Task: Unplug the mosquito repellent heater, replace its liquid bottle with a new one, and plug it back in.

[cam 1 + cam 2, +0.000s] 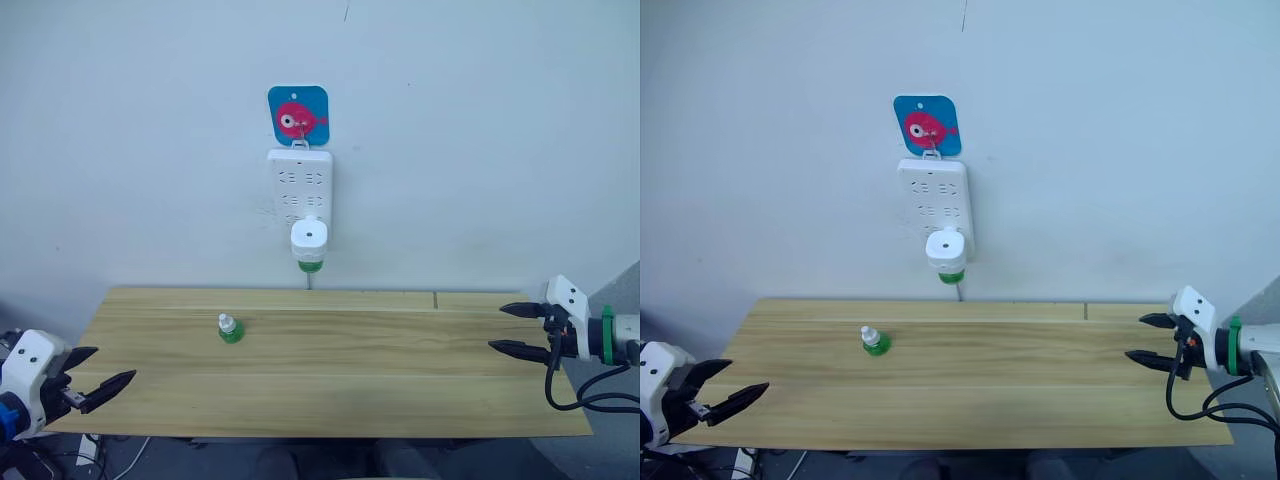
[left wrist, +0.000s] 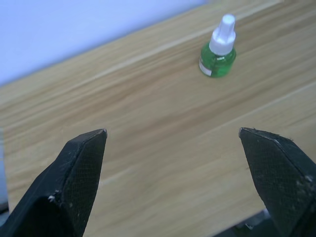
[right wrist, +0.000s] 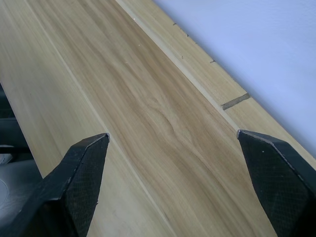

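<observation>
A pale, plain wall (image 1: 480, 150) is filling the far side of the scene, and a long light-wood plank table (image 1: 400, 380) is standing against it, running from left to right. Hanging on the wall above the table's far edge is a white rectangular multi-socket power strip (image 1: 299, 190), which is suspended from a blue square hook plate with a pink fish picture (image 1: 298, 114).

The robot's left gripper (image 1: 98, 372) is hovering at the near left corner of the table with its two black fingers spread wide and nothing between them. The right gripper (image 1: 520, 330) is hovering over the table's right end, its fingers likewise standing wide apart and gripping nothing.

The small white rounded plastic mosquito repellent heater (image 1: 310, 238) is sitting plugged into the lowest part of the power strip, with a round vent hole in its face and a green liquid bottle (image 1: 311, 265) showing beneath it.

A small green liquid bottle with a white cap (image 1: 230, 327) is standing upright on the table left of centre, well apart from both grippers and near the far edge.
</observation>
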`<action>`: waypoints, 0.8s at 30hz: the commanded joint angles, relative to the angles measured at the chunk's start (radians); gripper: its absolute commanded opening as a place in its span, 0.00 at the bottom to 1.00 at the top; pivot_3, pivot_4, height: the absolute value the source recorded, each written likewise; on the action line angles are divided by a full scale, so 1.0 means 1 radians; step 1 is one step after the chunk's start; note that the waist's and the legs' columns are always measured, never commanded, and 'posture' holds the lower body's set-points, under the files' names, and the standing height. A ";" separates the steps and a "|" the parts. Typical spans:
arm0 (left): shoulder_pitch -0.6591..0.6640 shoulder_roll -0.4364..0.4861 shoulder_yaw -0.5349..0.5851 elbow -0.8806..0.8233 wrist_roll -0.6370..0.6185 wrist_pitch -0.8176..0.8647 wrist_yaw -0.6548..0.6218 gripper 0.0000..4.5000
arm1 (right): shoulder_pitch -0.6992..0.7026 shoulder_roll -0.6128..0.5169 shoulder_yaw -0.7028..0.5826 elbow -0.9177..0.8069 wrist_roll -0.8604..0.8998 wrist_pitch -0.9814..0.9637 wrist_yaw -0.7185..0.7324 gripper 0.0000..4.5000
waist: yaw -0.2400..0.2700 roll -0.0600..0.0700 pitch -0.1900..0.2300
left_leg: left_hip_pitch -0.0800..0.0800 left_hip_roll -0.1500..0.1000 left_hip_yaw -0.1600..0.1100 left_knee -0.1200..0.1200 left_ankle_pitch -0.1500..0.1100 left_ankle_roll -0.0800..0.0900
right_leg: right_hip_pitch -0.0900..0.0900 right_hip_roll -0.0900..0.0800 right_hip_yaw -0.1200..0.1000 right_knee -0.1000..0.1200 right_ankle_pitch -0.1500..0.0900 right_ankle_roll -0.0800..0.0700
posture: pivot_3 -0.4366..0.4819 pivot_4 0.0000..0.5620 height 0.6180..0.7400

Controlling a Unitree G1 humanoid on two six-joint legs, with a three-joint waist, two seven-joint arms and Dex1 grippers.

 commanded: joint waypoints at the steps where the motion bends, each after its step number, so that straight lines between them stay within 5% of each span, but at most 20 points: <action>1: -0.007 0.006 0.040 0.006 -0.010 -0.013 0.009 1.00 | -0.018 -0.006 -0.004 -0.028 0.011 -0.001 0.005 0.97 | 0.000 0.000 0.000 | 0.000 0.000 0.000 0.000 0.000 0.000 | 0.000 0.000 0.000 0.000 0.000 0.000 | 0.59 0.08 0.96; 10: -0.035 0.021 0.046 0.087 0.033 -0.105 0.046 1.00 | -0.015 -0.008 -0.006 -0.026 0.007 -0.011 0.007 0.97 | 0.000 0.000 0.000 | 0.000 0.000 0.000 0.000 0.000 0.000 | 0.000 0.000 0.000 0.000 0.000 0.000 | 0.59 0.08 0.96; 18: -0.017 -0.013 0.010 -0.005 0.087 -0.156 0.117 1.00 | 0.032 -0.006 -0.012 -0.095 0.022 0.006 0.003 0.97 | -0.001 -0.001 -0.001 | 0.000 0.000 0.000 0.000 0.000 0.000 | 0.000 0.000 0.000 0.000 0.000 0.000 | 0.55 0.08 0.96; 24: -0.165 -0.034 -0.101 -0.207 -0.072 0.121 0.108 1.00 | 0.100 0.024 -0.066 -0.261 0.077 0.055 -0.054 0.97 | 0.002 0.000 -0.003 | 0.000 0.000 -0.001 0.001 0.000 0.000 | 0.001 0.000 0.000 0.000 0.000 0.000 | 0.48 0.08 0.96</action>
